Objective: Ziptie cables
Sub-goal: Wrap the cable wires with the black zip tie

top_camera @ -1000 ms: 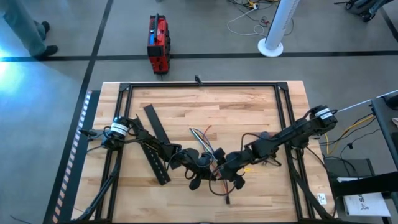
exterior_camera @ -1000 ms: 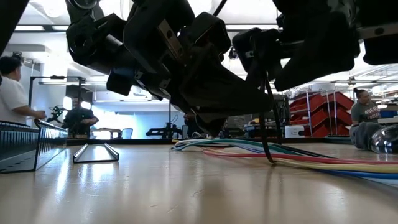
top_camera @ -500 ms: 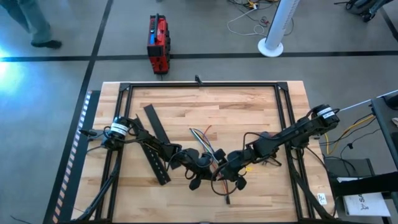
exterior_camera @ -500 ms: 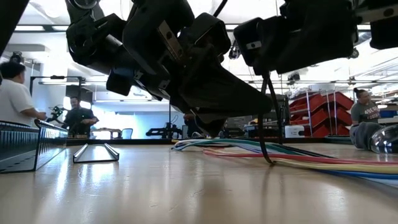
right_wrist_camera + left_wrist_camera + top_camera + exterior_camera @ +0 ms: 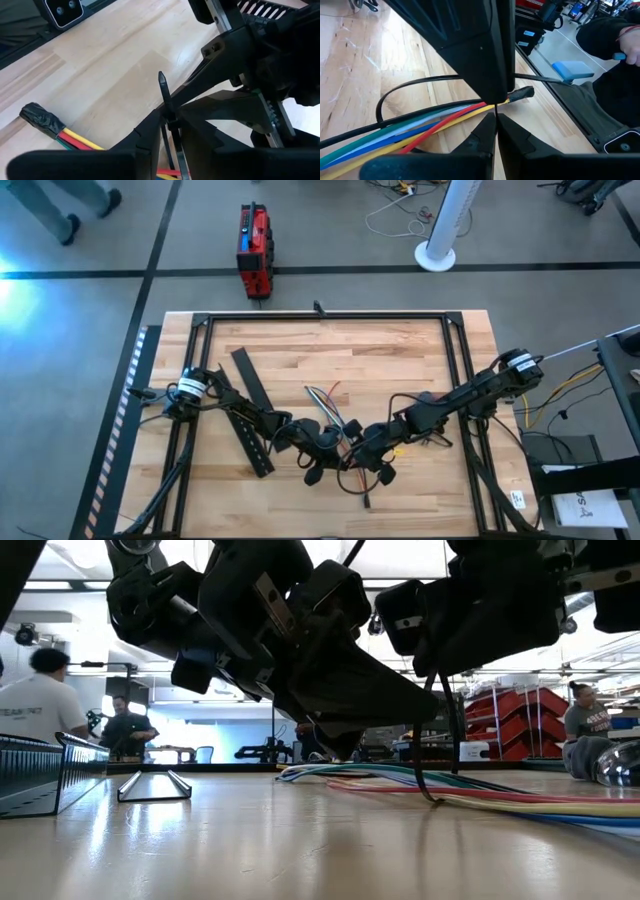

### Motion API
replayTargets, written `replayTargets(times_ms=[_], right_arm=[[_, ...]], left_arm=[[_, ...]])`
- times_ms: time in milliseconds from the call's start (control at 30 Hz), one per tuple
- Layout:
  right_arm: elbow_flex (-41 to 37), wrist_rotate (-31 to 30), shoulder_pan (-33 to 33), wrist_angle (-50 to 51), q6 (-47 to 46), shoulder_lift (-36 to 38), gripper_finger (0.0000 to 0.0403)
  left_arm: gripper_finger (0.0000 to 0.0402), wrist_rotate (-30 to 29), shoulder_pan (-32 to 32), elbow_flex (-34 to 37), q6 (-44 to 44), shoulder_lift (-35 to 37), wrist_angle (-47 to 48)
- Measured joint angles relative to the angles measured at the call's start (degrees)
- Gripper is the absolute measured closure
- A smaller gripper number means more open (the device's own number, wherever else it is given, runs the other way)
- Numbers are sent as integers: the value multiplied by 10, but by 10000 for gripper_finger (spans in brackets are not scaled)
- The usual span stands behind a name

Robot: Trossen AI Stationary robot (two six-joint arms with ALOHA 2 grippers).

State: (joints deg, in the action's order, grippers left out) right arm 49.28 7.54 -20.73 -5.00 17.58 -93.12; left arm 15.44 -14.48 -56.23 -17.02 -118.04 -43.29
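The right pincer [image 5: 169, 131] is closing on a thin black zip tie [image 5: 163, 95], whose pointed tail stands up between its two dark fingers in the right wrist view. In the low view that tie hangs down from the right arm as a narrow black strap [image 5: 428, 745] reaching the counter [image 5: 250, 840] just beside the cables [image 5: 400, 780].

The left pincer [image 5: 496, 120] has its fingers closed to a slit, and the cables [image 5: 420, 127] run beyond them: blue, green, yellow, red and pale strands held together, with a black loop arching over the wood beside them. A taped end [image 5: 521, 93] of the bundle pokes out past the fingers. From above, both pincers meet low in the middle of the counter [image 5: 400, 360], the left pincer [image 5: 322, 448] and right pincer [image 5: 372, 450] almost touching, with the free ends of the cables [image 5: 322, 395] fanning toward the far side.

The step in hand looks like drawing the tie snug round the bundle. To do it well, the strands should stay gathered and steady, without twisting, while the right arm pulls the tail along its own line rather than sideways, so the strap does not kink or slip out of the fingers. Tension should build gently; a jerk could drag the bundle out of place or splay the strands. Whether the tail is threaded through the head cannot be told from here.

Two long black slotted bars [image 5: 250, 415] lie off toward the left arm, well clear.
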Motion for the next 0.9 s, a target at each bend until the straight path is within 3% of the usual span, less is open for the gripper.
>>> replayTargets(times_ms=[300, 500, 900], right_arm=[[0, 0, 0, 0, 0, 0, 394], [0, -1, 0, 0, -27, 0, 395], [0, -22, -1, 12, -61, 0, 395]], left_arm=[[402, 0, 0, 0, -16, 2, 2], [389, -1, 1, 0, -34, 22, 18], [298, -70, -22, 0, -46, 148, 254]])
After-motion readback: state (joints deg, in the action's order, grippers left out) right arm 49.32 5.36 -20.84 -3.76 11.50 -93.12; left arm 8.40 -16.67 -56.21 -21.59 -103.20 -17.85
